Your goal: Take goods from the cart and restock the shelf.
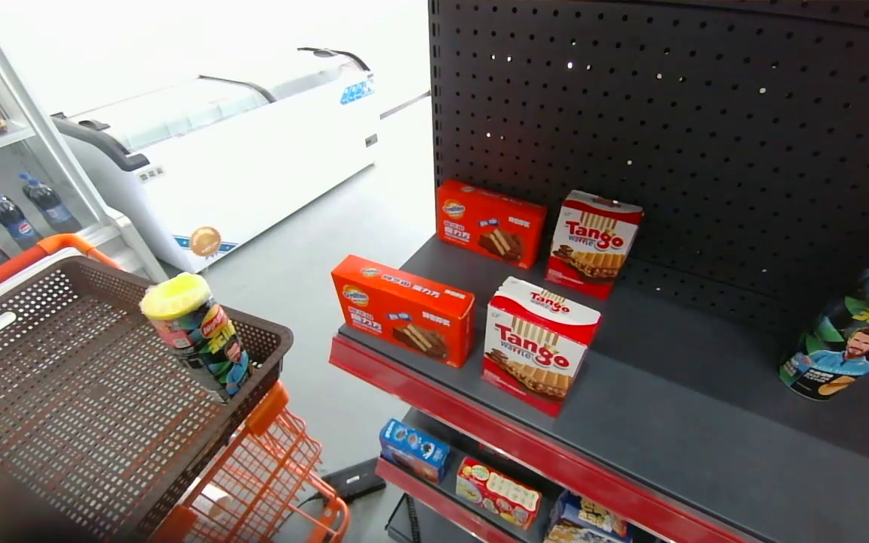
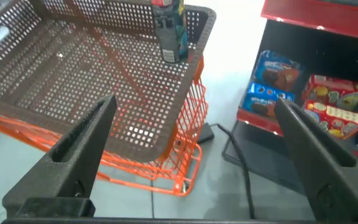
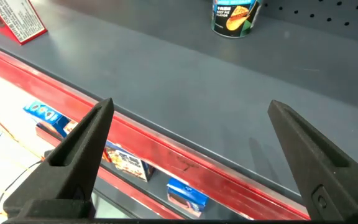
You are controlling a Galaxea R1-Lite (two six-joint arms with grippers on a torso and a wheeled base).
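Upright, the can (image 1: 194, 332) with the yellow lid stands in the brown basket (image 1: 65, 422), in the corner nearest the shelf (image 1: 668, 407), just off the shelf's left end. The basket sits on the orange cart (image 1: 284, 467), also left of the shelf.

The left gripper (image 2: 194, 106) hangs with its jaws spread wide and nothing between them, off the shelf's left end, over the basket's rim and the floor. The right gripper (image 3: 191, 106) is likewise spread and holds nothing, above the shelf's red front edge.

On the shelf's left part stand two orange boxes (image 1: 404, 309), one at the front edge and one at the back panel, each with a wafer box (image 1: 538, 345) just to its right. A second can (image 1: 853, 332) stands far to the shelf's right. Snack packs (image 1: 413, 450) lie below the shelf. A white freezer (image 1: 238, 151) stands beyond the shelf's left end
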